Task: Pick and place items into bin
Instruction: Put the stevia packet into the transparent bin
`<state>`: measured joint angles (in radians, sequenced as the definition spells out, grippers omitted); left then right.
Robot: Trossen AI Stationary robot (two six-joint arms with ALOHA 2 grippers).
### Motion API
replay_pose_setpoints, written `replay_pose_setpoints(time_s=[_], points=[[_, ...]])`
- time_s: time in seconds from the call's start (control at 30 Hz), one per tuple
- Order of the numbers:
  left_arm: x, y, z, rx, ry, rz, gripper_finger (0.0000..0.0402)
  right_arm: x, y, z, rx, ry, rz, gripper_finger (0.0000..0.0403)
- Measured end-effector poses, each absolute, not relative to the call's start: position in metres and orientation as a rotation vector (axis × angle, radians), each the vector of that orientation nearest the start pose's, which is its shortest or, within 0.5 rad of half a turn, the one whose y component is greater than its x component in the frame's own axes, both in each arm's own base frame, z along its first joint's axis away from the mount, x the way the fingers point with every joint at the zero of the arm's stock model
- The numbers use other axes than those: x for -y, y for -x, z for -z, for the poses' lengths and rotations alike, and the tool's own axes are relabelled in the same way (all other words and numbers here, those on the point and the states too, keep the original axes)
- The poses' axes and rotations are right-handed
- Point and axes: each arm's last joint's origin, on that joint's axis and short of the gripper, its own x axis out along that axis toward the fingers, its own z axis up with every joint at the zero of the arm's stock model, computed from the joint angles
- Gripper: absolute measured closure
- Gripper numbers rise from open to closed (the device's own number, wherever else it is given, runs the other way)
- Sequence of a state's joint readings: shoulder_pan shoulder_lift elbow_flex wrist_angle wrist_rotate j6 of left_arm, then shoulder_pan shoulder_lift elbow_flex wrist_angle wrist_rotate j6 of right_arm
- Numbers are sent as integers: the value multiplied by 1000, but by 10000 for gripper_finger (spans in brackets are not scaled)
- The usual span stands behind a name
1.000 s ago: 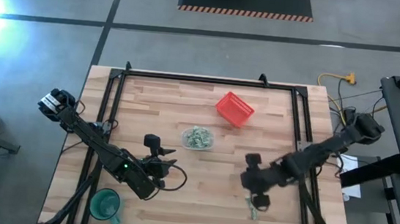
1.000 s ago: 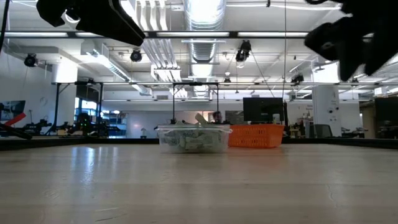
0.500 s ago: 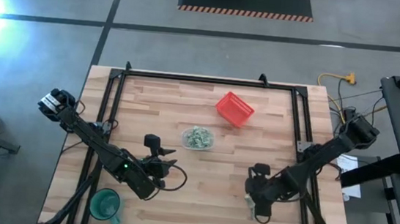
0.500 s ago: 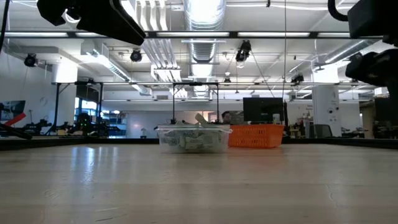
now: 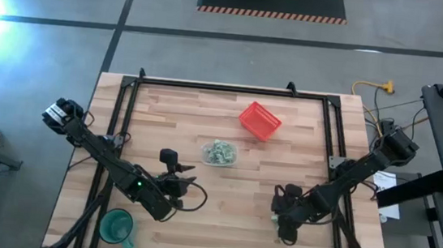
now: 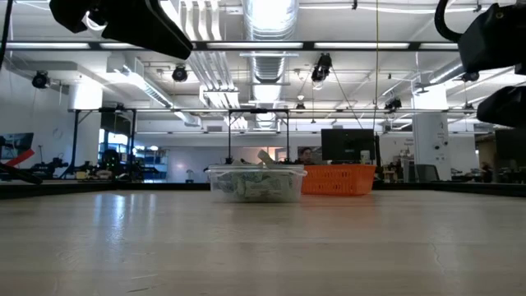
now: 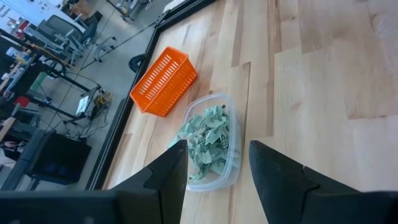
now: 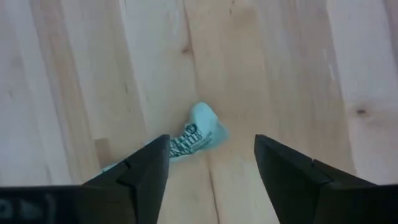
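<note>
**benchwatcher:** Looked at your run. Biggest thing first: the wooden table (image 5: 205,122) had the red basket (image 5: 260,120) toward the far side, the green cup (image 5: 116,227) at your left near corner, and the bin (image 5: 219,152) roughly mid-table, just in front of the basket. The bin was already loaded with a heap of items (image 7: 205,142). Your left gripper (image 7: 214,171) was parked on the left, fingers apart and holding nothing, aimed at the bin.

**pickplace_pete:** And the right one? That was the arm I was working.

**benchwatcher:** The right gripper (image 8: 211,163) was down low at the near right of the table, well apart from the bin. Fingers were spread wide, nothing between them. One loose wrapped piece (image 8: 198,137) lay flat on the wood just ahead of the gap, a bit toward one finger rather than centred. Its other end peeked out by that same finger (image 8: 138,174).

**pickplace_pete:** So how would you have played it?

**benchwatcher:** My guess: you were lining up the grab. I'd have nudged sideways so the wrapper sat dead centre, gone down until the tips nearly touched the wood, then closed slow. It looked thin and crinkly, so it would probably slip or fold if you pinched only a corner. Grab across the fat middle.
</note>
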<state>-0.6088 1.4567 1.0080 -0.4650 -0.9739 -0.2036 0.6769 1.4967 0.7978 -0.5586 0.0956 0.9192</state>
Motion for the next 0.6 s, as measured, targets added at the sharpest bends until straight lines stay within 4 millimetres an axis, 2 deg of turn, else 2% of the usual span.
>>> replay_pose_setpoints(time_s=[0.4,0.6], points=[[145,-250,-247,-599,-456,-400,246,-157,-200,-155,-1259,-357,108,154],[145,-250,-247,-599,-455,-399,246,-165,-206,-137,-1290,-348,81,155]])
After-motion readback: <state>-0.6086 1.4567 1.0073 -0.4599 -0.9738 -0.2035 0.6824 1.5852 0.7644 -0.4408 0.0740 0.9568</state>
